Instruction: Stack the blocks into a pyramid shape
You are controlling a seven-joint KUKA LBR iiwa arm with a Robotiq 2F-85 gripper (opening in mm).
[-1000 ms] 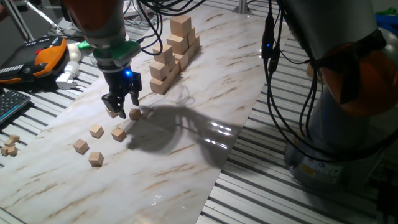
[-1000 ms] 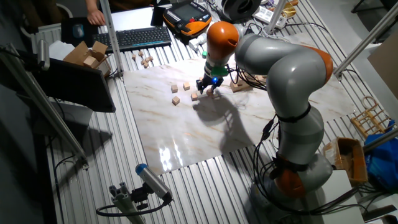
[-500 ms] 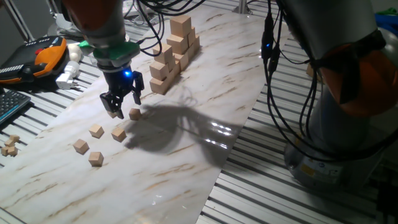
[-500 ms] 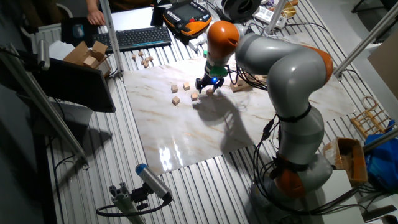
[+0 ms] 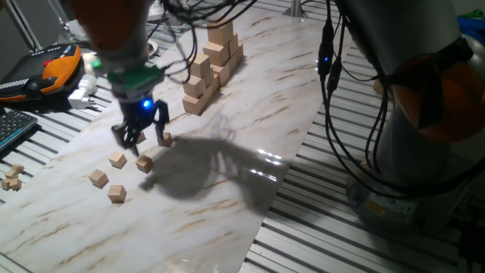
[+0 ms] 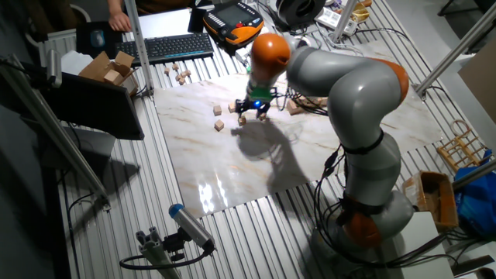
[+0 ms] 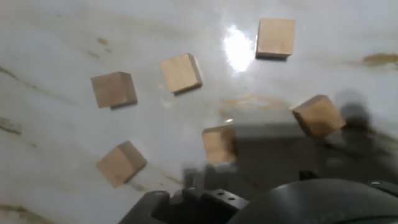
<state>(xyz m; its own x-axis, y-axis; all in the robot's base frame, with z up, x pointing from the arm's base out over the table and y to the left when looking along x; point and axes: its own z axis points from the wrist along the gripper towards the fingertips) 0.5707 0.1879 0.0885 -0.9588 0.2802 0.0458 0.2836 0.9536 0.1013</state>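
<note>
Shifted left, gripper (image 5: 137, 137) hovers over blocks (image 5: 144, 164) on marble tabletop (image 5: 250, 114).

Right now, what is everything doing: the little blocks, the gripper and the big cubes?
small blocks: six, all lying loose on the table, none stacked.
gripper: open and empty, just above the small blocks.
big cubes: piled up in a staircase stack, standing.
pyramid: not started.
</note>
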